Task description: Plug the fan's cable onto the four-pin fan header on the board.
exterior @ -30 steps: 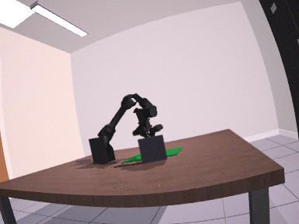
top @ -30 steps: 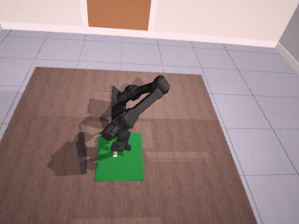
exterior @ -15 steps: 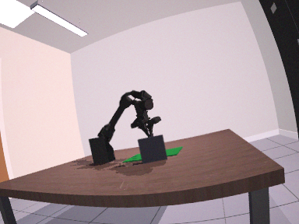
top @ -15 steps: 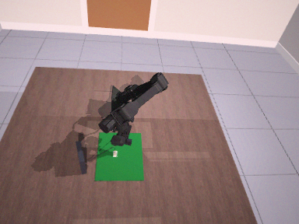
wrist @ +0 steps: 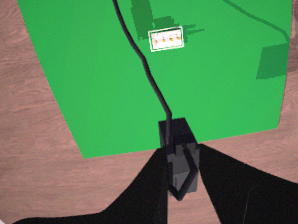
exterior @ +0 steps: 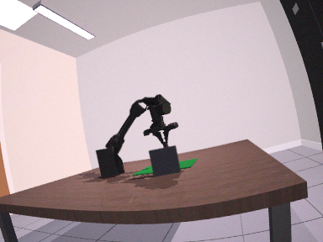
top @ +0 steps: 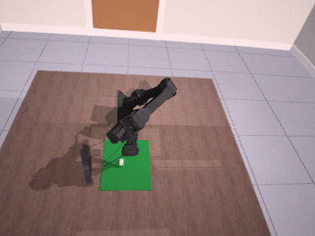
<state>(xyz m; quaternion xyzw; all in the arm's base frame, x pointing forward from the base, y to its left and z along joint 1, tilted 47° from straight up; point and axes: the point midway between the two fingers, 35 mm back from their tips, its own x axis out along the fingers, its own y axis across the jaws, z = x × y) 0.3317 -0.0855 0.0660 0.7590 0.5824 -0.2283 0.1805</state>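
The green board (top: 127, 178) (exterior: 189, 163) (wrist: 90, 105) lies flat on the table. The white four-pin header (top: 121, 162) (wrist: 167, 39) stands on it, its pins bare. My gripper (exterior: 166, 145) (wrist: 180, 152) is shut on the black plug (wrist: 176, 131) and holds it up above the board. In the wrist view the header is beyond the plug, a little to its left, with a clear gap between them. The black cable (wrist: 145, 62) runs from the plug up and out of view. The top view does not show the fingertips.
A dark upright slab (top: 85, 165) (exterior: 165, 160), perhaps the fan, stands on the table (top: 197, 192) (exterior: 235, 181) to the left of the board in the top view. It hides part of the board in the exterior view.
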